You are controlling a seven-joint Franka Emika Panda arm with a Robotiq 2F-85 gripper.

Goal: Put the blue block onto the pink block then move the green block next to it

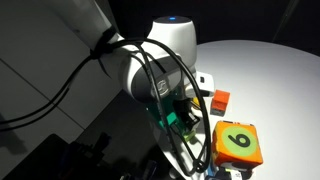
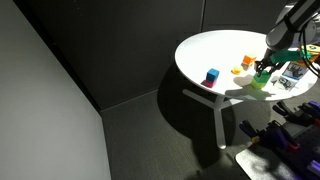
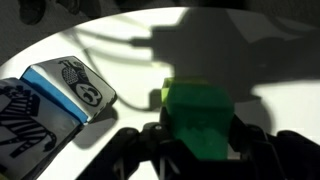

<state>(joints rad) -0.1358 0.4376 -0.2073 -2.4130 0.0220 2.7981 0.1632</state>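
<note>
In the wrist view my gripper (image 3: 200,140) is shut on the green block (image 3: 198,108), which fills the space between the two black fingers above the white table (image 3: 130,50). In an exterior view the gripper (image 2: 264,70) holds the green block (image 2: 262,77) at the right side of the round table. The blue block (image 2: 212,74) sits on the pink block (image 2: 210,83) near the table's front edge, well left of the gripper. In an exterior view the arm hides most of the gripper (image 1: 183,116), and the blue and pink blocks are hidden.
An orange numbered die (image 1: 238,142) and an orange-red cube (image 1: 220,99) lie near the gripper. A yellow-orange ball (image 2: 248,62) lies behind it. A blue-and-white printed carton (image 3: 60,95) lies to the left in the wrist view. The table edge (image 2: 200,90) is close to the stacked blocks.
</note>
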